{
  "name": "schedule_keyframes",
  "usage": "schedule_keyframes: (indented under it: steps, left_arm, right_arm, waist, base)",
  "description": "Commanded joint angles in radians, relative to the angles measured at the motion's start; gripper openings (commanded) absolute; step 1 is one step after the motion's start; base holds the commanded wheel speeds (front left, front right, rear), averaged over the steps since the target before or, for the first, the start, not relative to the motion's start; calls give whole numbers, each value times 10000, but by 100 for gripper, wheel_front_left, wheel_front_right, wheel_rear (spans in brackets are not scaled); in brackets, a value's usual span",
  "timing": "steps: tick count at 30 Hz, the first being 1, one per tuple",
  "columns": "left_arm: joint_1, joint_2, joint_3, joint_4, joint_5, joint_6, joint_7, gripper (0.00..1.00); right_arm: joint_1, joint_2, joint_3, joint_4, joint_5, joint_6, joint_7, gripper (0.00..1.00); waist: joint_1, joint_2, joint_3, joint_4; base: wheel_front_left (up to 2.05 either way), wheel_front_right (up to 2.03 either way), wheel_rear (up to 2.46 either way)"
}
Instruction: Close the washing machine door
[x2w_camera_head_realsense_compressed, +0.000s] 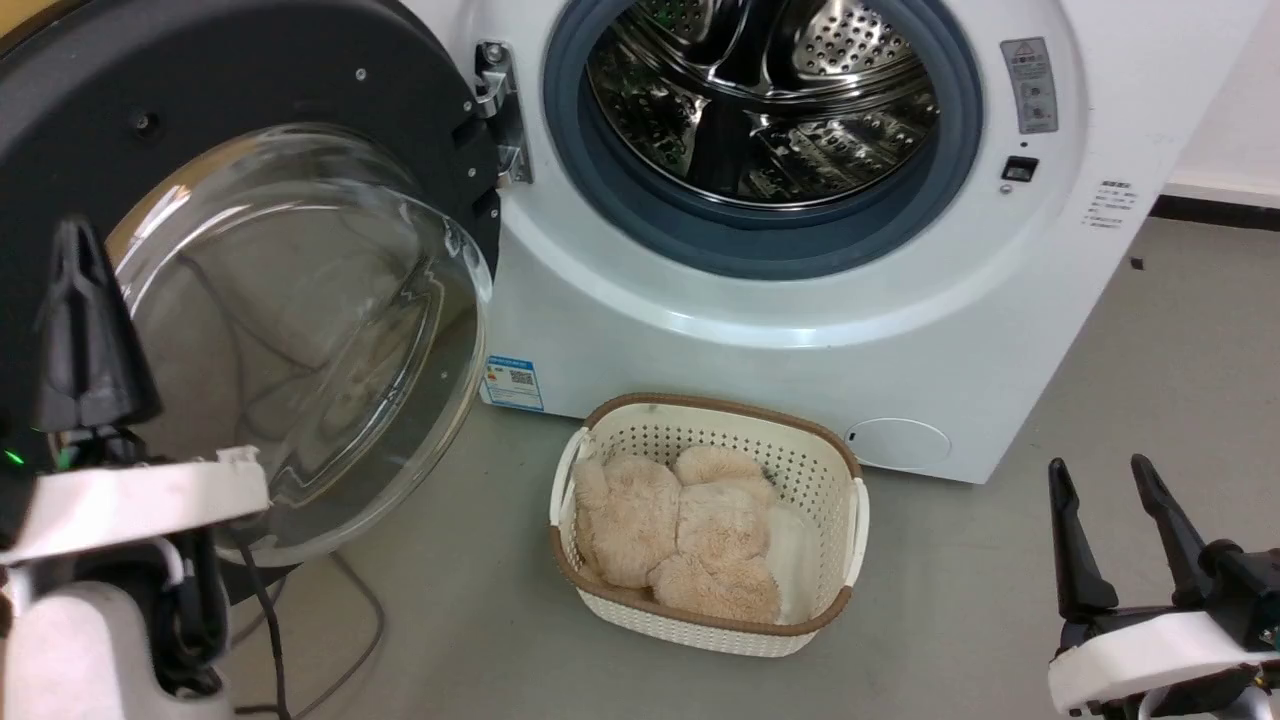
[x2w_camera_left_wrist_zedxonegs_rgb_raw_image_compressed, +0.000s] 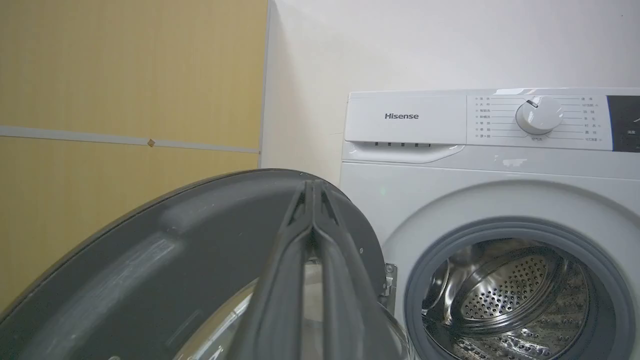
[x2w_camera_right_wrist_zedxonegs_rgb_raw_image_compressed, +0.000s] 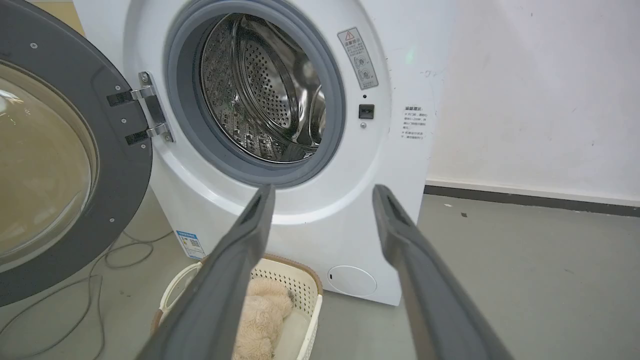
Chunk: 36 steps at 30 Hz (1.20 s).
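The washing machine door (x2w_camera_head_realsense_compressed: 300, 330) stands swung wide open with its bulging inner side towards the robot, directly behind the left gripper (x2w_camera_head_realsense_compressed: 76, 240). That gripper's fingers are pressed together on nothing and rise in front of the black rim (x2w_camera_left_wrist_zedxonegs_rgb_raw_image_compressed: 150, 260) (touching it or just short of it, I cannot tell). The hinge (x2w_camera_head_realsense_compressed: 495, 110) lies off to that gripper's right, and further right is the washing machine (x2w_camera_head_realsense_compressed: 700, 330) with its bare steel drum (x2w_camera_head_realsense_compressed: 760, 90). The sound way, I judge, is to work the fingers round the rim's free edge, away from the hinge. They should then sweep rightward in an arc about the hinge, not in a straight shove. A firm press should end the sweep, so the catch seats in the latch slot (x2w_camera_head_realsense_compressed: 1019, 168). The right gripper (x2w_camera_head_realsense_compressed: 1098, 465), fingers apart and empty, sits well apart from the door. The laundry basket (x2w_camera_head_realsense_compressed: 720, 405) rests on the floor (x2w_camera_head_realsense_compressed: 1000, 600) between the two grippers, so the bulge needs watching as it passes.
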<state>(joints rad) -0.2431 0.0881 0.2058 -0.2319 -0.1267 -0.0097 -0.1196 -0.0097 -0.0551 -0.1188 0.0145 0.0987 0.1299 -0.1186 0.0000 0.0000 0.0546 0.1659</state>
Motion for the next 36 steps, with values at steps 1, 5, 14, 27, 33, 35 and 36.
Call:
schedule_keyframes:
  steps: [1,5,14,27,33,35,36]
  left_arm:
    - [-371,-28,342,25,-184,-204,-109,0]
    - [-874,-33,933,342,-600,-457,-192,0]
    - [-1597,687,1783,1555,-1341,-660,-381,0]
    - [-2633,2215,2543,4121,-3501,-806,512,0]
    - [-3204,2725,2872,5443,-4492,-817,1746,0]
    - [-3427,2854,2962,5959,-4971,-834,2420,0]
    - [-3512,2930,2982,6186,-5196,-848,2768,0]
  right_arm:
    - [-96,25,-84,-12,100,4,-119,100]
    - [-156,26,-193,-21,115,4,-203,100]
    - [-229,30,-370,45,191,5,-392,100]
    - [-182,35,-653,222,391,6,-663,100]
    - [-276,37,-770,203,453,6,-767,100]
    - [-300,38,-806,186,490,6,-809,100]
    - [-310,38,-816,180,507,6,-830,100]
  waist:
    - [0,0,85,158]
    - [0,0,244,413]
    - [0,0,492,919]
    - [0,0,712,1514]
    - [0,0,889,1682]
    - [0,0,949,1744]
    - [0,0,980,1771]
  base:
    - [0,0,0]
    - [0,0,0]
    - [0,0,0]
    - [0,0,0]
    - [0,0,0]
    - [0,0,0]
    - [0,0,0]
